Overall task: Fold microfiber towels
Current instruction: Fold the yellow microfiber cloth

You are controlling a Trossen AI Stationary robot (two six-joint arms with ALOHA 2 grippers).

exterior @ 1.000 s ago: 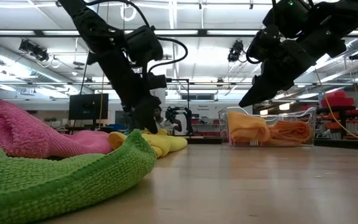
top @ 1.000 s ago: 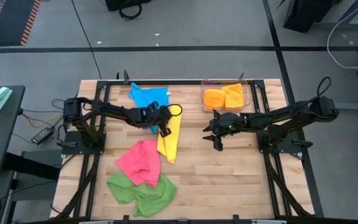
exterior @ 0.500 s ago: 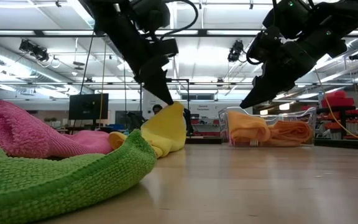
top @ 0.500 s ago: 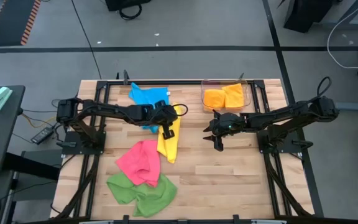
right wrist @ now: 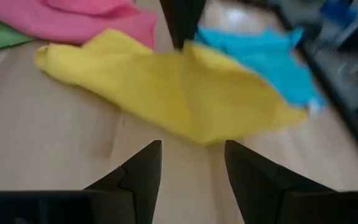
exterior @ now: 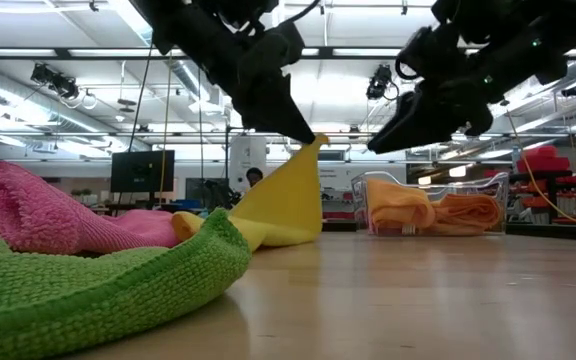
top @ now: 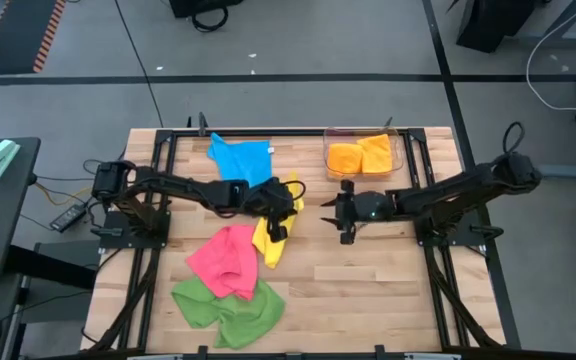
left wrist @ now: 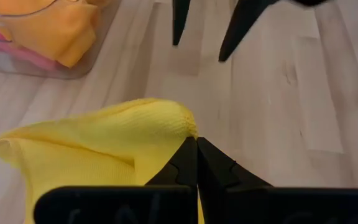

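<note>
clear bin (top: 397, 160) holding folded orange towels (top: 360, 155), left gripper (top: 293, 203) pinching yellow towel (top: 273, 238)

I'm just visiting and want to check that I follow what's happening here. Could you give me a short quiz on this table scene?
1. True or false: the left claw is shut on a corner of the yellow towel, lifting it off the table.
2. What lies in the clear plastic bin?
A. orange towels
B. the blue towel
C. nothing
3. Fill in: the right claw hangs with its fingers ____, holding nothing.

Key: 1 true. 2 A, the orange towels; the blue towel lies on the table. 3 open.
</note>
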